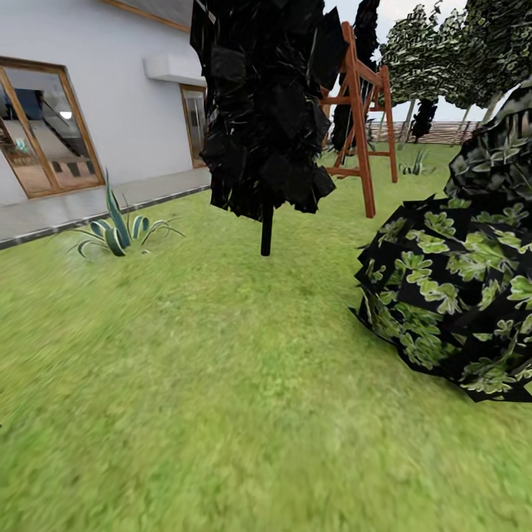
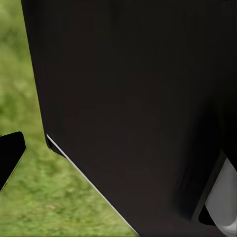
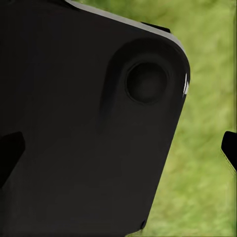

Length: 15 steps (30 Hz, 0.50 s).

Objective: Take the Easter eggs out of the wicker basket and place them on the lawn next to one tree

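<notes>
- Head view is looking over the lawn [image 1: 222, 414], with a black-leaved tree [image 1: 266, 111] on a thin dark trunk standing ahead and a striped agave [image 1: 118, 229] lying to its left near a paved strip beside the house [image 1: 96, 96]
- A dark bush with green leaves [image 1: 451, 288] is crowding the right side, and a red-brown wooden frame [image 1: 362, 118] is standing behind the black-leaved tree
- No basket or eggs are appearing in these pictures, so the direction from either claw to the eggs, and which arm is nearer, cannot be judged here
- Left wrist view is looking past a large black body panel [image 2: 133, 98] onto grass; one dark fingertip [image 2: 10, 153] is showing at the edge; whether that claw is released or clenched cannot be told
- Right wrist view is showing another black panel [image 3: 84, 123] with a round recess, and dark finger parts at both edges [image 3: 229, 148]; its state cannot be told either
- Judgement: the robot is probably travelling, and finding the basket is the outstanding step
</notes>
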Available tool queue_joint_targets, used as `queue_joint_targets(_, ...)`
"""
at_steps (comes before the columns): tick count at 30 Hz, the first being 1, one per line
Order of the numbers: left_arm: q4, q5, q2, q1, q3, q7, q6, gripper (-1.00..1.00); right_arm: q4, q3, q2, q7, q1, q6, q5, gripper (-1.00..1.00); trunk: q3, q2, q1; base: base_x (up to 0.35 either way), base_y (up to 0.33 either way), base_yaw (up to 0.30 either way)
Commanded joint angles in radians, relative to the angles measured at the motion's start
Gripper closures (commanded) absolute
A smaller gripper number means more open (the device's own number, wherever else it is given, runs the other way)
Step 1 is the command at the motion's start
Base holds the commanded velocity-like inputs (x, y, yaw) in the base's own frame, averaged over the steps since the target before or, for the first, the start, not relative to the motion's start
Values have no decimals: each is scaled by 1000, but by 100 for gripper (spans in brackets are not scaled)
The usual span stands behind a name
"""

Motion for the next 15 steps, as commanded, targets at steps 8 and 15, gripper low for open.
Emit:
queue_joint_targets(8,0,1,0,0,0,0,-3,-100,1,5,0,0,0,-3,1,-100,-1,0,1,339,76,57)
queue_joint_targets(15,0,1,0,0,0,0,-3,-100,1,4,0,0,0,-3,2,-100,-1,0,1,340,76,270)
